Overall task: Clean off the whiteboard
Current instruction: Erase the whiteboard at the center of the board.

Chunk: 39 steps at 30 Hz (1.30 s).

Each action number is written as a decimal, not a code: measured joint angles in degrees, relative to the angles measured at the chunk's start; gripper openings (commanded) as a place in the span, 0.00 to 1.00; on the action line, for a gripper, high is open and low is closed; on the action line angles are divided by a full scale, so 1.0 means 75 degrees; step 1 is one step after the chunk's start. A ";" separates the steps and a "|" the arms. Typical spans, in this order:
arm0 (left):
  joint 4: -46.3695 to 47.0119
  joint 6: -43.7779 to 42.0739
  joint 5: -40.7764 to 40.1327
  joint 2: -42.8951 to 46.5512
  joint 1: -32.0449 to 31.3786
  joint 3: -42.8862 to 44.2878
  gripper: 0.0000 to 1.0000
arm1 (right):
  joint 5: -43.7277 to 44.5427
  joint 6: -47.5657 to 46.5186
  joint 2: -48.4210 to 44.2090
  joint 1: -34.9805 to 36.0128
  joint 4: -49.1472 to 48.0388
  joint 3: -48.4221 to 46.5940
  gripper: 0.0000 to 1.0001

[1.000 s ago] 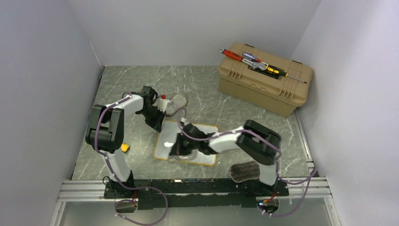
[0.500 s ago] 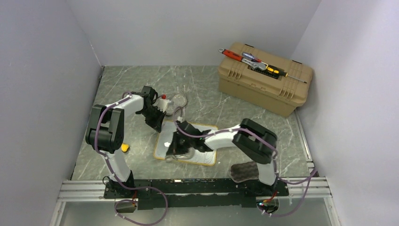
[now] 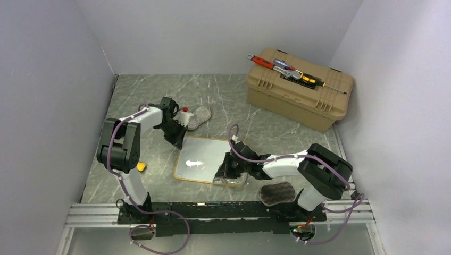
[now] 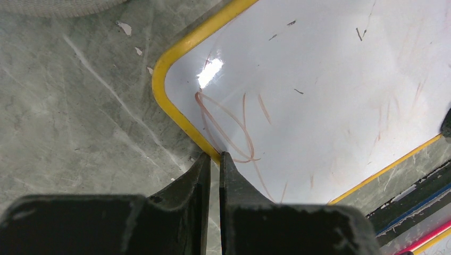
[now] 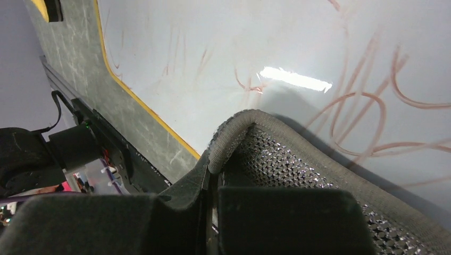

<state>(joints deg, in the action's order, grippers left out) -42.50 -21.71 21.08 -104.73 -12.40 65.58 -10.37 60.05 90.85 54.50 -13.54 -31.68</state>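
Whiteboard (image 3: 198,158) centre now bare; cloth (image 3: 234,181) swept right.

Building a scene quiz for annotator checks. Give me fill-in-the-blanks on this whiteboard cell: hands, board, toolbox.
1. The hand holding the cloth is the ___ one.
2. The other hand has its tips at the whiteboard, on its ___ frame.
3. The tools lie on top of the ___.

Missing words: right; yellow; toolbox.
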 measured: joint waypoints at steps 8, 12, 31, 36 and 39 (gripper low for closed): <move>0.0000 0.0000 0.0000 0.0003 0.0000 0.0000 0.02 | -0.0163 -0.0163 0.1842 0.0455 0.0708 -0.2442 0.00; -0.0003 0.0006 0.0003 0.0000 -0.0003 0.0003 0.02 | -0.0195 -0.0484 0.3080 0.0874 0.1090 -0.4264 0.00; -0.0009 0.0000 0.0000 0.0006 -0.0006 0.0003 0.02 | 0.0379 -0.0216 0.2157 0.0699 0.1757 -0.3450 0.00; -0.0012 0.0000 0.0000 0.0006 -0.0006 0.0003 0.02 | 0.0393 -0.0542 0.3818 0.1358 0.2203 -0.5837 0.00; -0.0012 0.0000 -0.0006 0.0017 -0.0009 0.0000 0.02 | 0.0434 -0.0525 0.3774 0.1370 0.1880 -0.5598 0.00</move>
<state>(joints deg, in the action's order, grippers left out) -42.59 -21.71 21.04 -104.60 -12.47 65.58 -7.11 56.12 119.15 64.77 0.56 -73.67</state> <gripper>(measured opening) 0.133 0.038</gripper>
